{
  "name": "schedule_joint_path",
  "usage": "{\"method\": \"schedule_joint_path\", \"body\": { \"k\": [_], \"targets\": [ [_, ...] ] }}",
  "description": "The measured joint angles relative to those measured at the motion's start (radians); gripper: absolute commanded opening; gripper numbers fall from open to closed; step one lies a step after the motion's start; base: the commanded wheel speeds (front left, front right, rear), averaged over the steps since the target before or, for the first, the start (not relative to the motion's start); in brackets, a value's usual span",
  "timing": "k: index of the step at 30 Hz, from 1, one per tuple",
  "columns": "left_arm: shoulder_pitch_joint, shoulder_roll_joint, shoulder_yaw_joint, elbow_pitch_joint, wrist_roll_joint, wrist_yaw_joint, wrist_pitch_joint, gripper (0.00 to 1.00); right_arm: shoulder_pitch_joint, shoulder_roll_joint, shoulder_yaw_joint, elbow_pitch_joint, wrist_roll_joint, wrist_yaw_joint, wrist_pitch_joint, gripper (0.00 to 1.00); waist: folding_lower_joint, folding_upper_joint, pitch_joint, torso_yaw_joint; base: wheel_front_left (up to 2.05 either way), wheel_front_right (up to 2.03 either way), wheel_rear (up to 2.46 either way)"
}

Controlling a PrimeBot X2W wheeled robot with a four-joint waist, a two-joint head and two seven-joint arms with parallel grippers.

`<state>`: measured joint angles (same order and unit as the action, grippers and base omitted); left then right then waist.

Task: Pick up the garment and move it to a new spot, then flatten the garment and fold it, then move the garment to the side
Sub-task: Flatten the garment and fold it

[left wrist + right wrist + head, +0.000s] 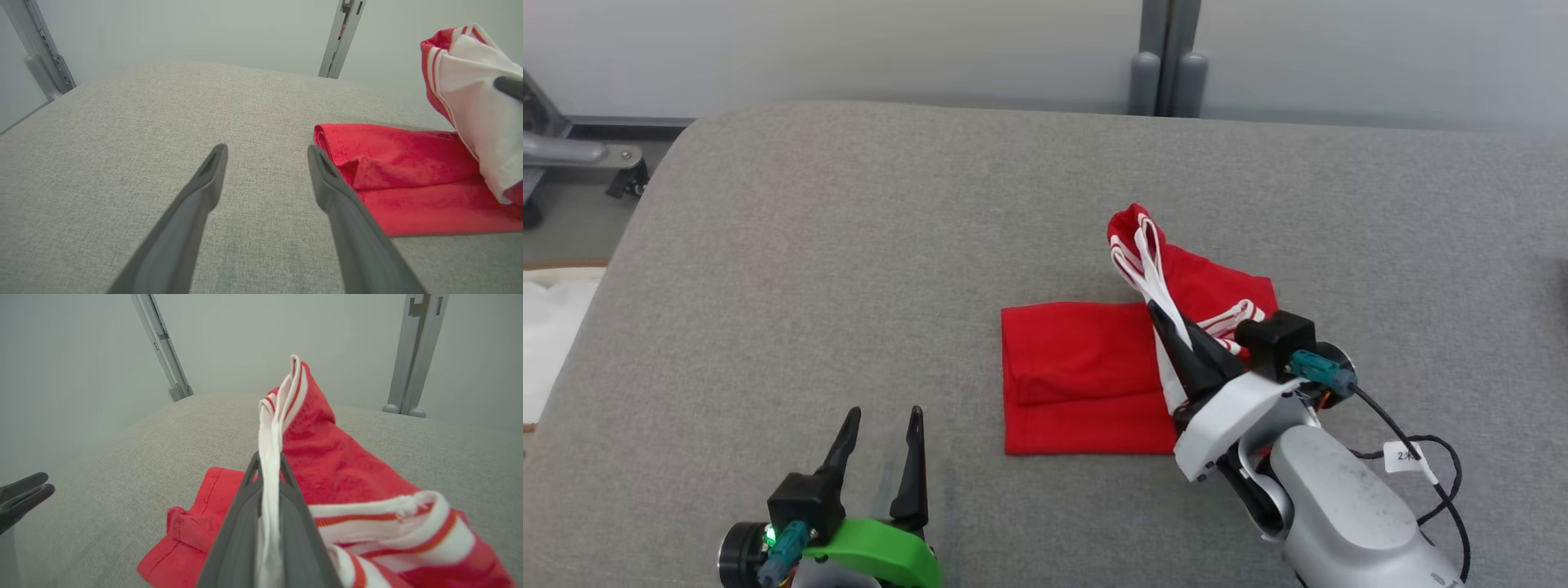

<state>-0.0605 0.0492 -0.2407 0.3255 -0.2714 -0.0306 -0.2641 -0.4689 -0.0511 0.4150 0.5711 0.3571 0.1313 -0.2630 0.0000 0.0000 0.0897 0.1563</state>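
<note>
Grey pad (849,245): garment (1078,376) lies crosswise, striped end (1137,238) lifted.

A: Any writing to read here?

B: 1 item: a small white tag (1406,456) on the black cable (1372,407), at about 4 o'clock from the garment (1086,384).

A: What does it say?

B: "2", then a character resembling "米", partly cut off.

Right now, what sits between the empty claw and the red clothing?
Nothing lies there: bare grey surface runs from the open left gripper to the garment, seen most plainly in the head view.
</note>
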Motion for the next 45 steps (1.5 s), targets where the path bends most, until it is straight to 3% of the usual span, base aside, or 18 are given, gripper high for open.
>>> {"method": "schedule_joint_path", "body": {
  "k": [8,9,10,11,16,32,45],
  "targets": [
    [-0.004,0.000,-0.018,0.009,-0.008,0.002,0.000,1.00,-0.044,0.002,0.170,0.042,0.131,0.000,0.000,0.00,0.0000,0.0000,0.014,0.070,0.00,0.00,0.00],
    [-0.004,0.000,-0.018,0.009,-0.008,0.003,0.000,1.00,-0.047,0.002,0.181,0.047,0.143,0.000,0.000,0.28,0.0000,0.0000,0.016,0.076,0.00,0.00,0.00],
    [-0.004,0.000,-0.017,0.011,-0.008,0.004,0.000,1.00,-0.052,0.002,0.191,0.053,0.156,0.000,0.000,0.50,0.0000,0.0000,0.018,0.082,0.00,0.00,0.00],
    [-0.004,0.000,-0.016,0.012,-0.008,0.004,0.000,1.00,-0.056,0.002,0.194,0.053,0.166,0.000,0.000,1.00,0.0000,0.0000,0.020,0.087,0.00,0.00,0.00],
    [-0.004,0.000,0.002,0.016,-0.007,0.006,0.000,1.00,-0.064,0.003,0.165,0.046,0.167,0.000,0.000,1.00,0.0000,0.0000,0.020,0.083,0.00,0.00,0.00],
    [-0.012,0.000,0.075,0.010,0.053,0.004,0.000,1.00,0.073,0.001,-0.275,-0.015,-0.119,0.000,0.000,1.00,0.0000,0.0001,-0.016,-0.070,0.00,0.00,0.00],
    [0.051,0.000,0.102,0.011,0.088,0.005,0.000,1.00,0.250,0.002,-0.390,-0.050,-0.183,0.000,0.000,1.00,0.0000,0.0000,-0.079,-0.165,0.00,0.00,0.00]
  ]
}}
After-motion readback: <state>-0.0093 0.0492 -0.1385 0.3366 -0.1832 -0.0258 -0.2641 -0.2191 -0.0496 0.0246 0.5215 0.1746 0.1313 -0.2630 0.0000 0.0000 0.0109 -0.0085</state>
